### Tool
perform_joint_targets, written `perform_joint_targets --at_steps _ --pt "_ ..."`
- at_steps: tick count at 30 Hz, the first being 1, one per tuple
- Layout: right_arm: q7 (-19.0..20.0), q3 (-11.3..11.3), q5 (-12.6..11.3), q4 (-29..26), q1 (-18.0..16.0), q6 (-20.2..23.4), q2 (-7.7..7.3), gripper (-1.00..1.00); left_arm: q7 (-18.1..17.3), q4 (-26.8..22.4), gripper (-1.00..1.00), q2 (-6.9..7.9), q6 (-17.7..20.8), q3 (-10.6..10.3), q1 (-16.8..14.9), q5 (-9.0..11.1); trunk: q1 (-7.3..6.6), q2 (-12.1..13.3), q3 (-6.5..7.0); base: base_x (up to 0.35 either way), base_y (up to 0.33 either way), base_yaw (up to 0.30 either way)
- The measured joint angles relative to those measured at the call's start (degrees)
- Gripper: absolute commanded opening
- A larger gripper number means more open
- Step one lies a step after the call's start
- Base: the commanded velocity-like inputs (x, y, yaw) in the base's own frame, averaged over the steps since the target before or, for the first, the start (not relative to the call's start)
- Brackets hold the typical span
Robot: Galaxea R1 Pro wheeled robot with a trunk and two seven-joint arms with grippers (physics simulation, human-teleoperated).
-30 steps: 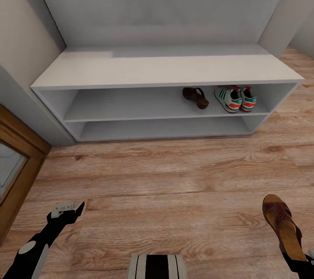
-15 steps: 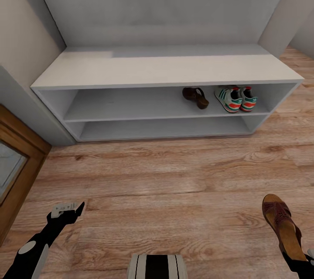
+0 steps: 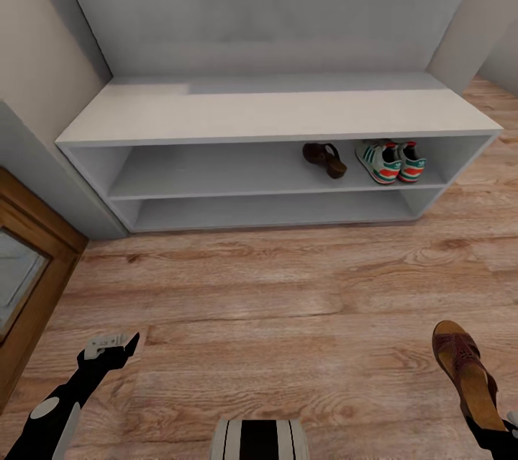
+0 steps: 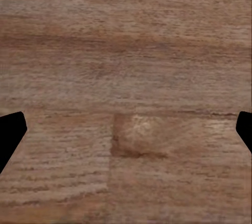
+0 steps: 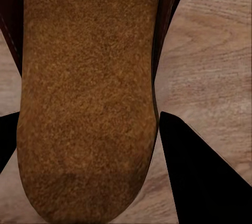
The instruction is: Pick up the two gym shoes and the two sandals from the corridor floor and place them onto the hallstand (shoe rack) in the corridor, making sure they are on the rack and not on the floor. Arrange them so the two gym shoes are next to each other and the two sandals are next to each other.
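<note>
From the head view, the whole scene has slid a touch to the right since a moment ago, so the robot's camera or base has shifted slightly; the shoes themselves have not moved. The hallstand [image 3: 273,114] stands ahead, with one sandal [image 3: 324,159] and the two gym shoes [image 3: 390,161] side by side on its upper shelf. The second sandal [image 3: 466,372] is held low at the right, well apart from the rack, over the corridor floor [image 3: 273,294]. I judge only this last sandal is left to place, beside its mate. A wooden door frame [image 3: 29,258] stands at the left; nothing blocks the way.

In the left wrist view, the left gripper [image 4: 126,129] is spread wide over bare planks, holding nothing.

In the right wrist view, the right gripper [image 5: 89,145] is clamped on the sandal's tan footbed.
</note>
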Motion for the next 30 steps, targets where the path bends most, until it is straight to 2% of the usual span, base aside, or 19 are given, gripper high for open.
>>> perform_joint_targets --at_steps 8,25,27,30 --pt "0.00 0.02 0.01 0.15 0.00 -0.01 0.00 -1.00 -0.07 0.00 1.00 0.00 0.00 0.00 0.00 -0.03 0.00 0.00 0.00 -0.058 0.089 0.000" --pt "0.00 0.12 -0.08 0.18 -0.23 0.07 0.00 -1.00 -0.09 0.00 1.00 0.00 0.00 0.00 0.00 -0.04 0.00 0.00 0.00 -0.005 0.007 0.000" --pt "-0.01 1.23 -0.26 -0.22 -0.55 0.70 0.09 -1.00 -0.09 0.01 1.00 -0.04 0.00 -0.02 -0.01 -0.05 0.00 0.00 0.00 0.000 0.000 0.000" --pt "-0.16 5.35 -0.48 -2.55 -1.62 4.29 0.92 -1.00 -0.09 0.04 1.00 -0.07 -0.01 -0.06 -0.01 -0.05 0.00 0.00 0.00 0.000 0.000 0.000"
